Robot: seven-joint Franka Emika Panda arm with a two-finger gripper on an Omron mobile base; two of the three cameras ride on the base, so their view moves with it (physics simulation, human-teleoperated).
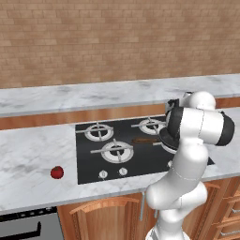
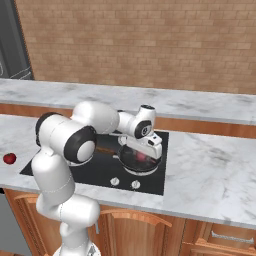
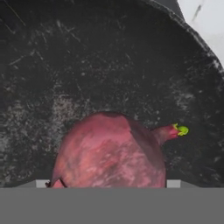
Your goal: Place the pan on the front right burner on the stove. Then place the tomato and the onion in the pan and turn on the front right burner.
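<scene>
A grey marble counter (image 1: 33,159) is seen around the cooktop, and a second, higher marble ledge (image 1: 93,96) runs behind it. A brick wall (image 1: 117,37) is seen above the ledge. Wooden cabinet doors (image 1: 103,218) with curved handles are placed under the counter. A dark appliance (image 2: 10,45) is seen at the far left.

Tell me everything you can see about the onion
The onion is a dull pinkish-maroon bulb with a mottled skin and a short stalk ending in a yellow-green tip, lying on its side. It rests on the scuffed black floor of the pan, which sits on the stove. From the right base camera it shows as a pink spot in the pan, under the hand.
</scene>
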